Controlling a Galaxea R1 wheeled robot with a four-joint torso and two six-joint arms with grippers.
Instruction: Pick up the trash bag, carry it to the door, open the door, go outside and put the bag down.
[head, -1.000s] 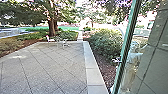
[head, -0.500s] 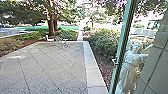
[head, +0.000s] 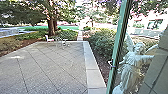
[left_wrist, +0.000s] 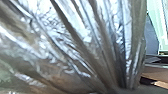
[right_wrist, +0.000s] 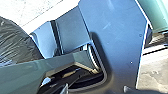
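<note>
With twelve o'clock straight ahead of the robot, a paved terrace (head: 47, 67) spreads from ten to twelve o'clock, its slabs marked by diagonal joints. A pale stone border (head: 91, 65) runs along it, just past twelve. Near its far edge, at eleven o'clock, are a light chair (head: 49, 39) and, beside it, some thin-legged furniture (head: 60, 42); behind them rises a thick tree trunk (head: 51, 26). Leafy bushes (head: 102, 42) grow between twelve and one o'clock. At one o'clock the door's green edge (head: 117, 47) stands tall and slightly tilted, with a small pale fitting (head: 111, 64) partway up. Just past it, towards two o'clock, a pale winged statue (head: 133, 60) appears in the glass area, arm outstretched.

The dark, shiny trash bag (left_wrist: 82, 42) is right in front of the left wrist camera, its creases drawing together close by the left gripper. Whether that gripper is wide or narrow, I cannot tell. The right wrist view has the bag too, off to one side; there the right gripper (right_wrist: 96, 90) is spread wide, with nothing held.
</note>
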